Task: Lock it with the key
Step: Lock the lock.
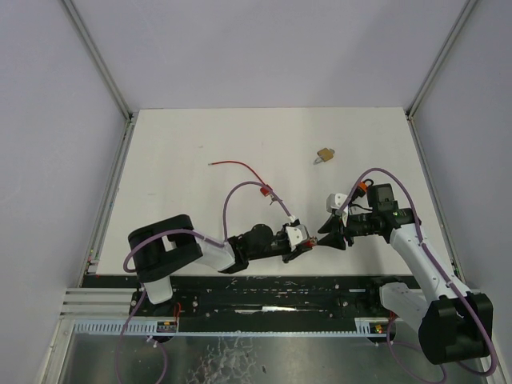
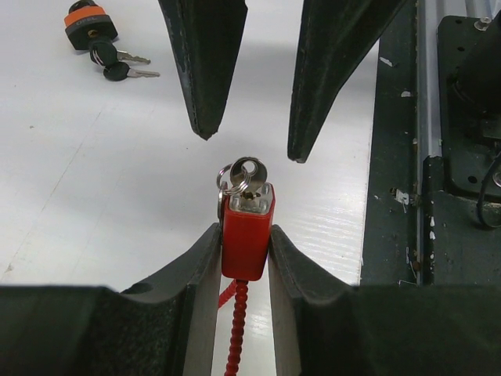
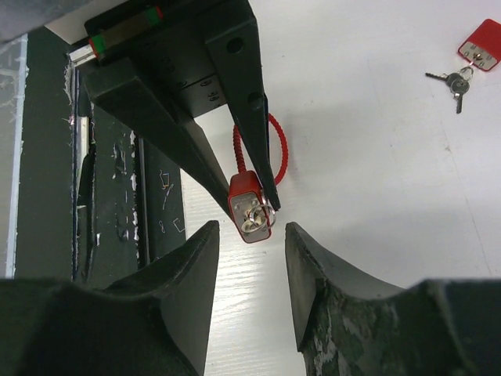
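The little red padlock (image 2: 247,227) looks light but hard and smooth-sided, so I'd guess it could twist in a loose pinch. It is best held across its flat sides, and the left gripper (image 2: 245,244) does just that, clamped shut on the body low down. That holds it above the table (image 1: 200,136) near the front edge, between the two arms. The key (image 2: 249,174) is thin stiff metal seated in the end face. I reckon its flat round head is the place to pinch, squarely, since turning will need a firm bite on a small slick surface. The loose ring (image 2: 229,180) through it could get in the way.

The body is glossy red with rounded corners, and the key and ring are silvery. A ribbed red cable (image 2: 233,329) trails out of the far end; it looks bendy and unlikely to resist.

The right gripper (image 2: 250,146) faces the key end-on with its jaws spread apart. It holds nothing, and its tips sit near the key head without touching.

Farther off on the table lie an orange-topped lock (image 2: 90,23) with keys, another red lock (image 3: 481,43) with keys, and a brass padlock (image 1: 325,154), well apart.
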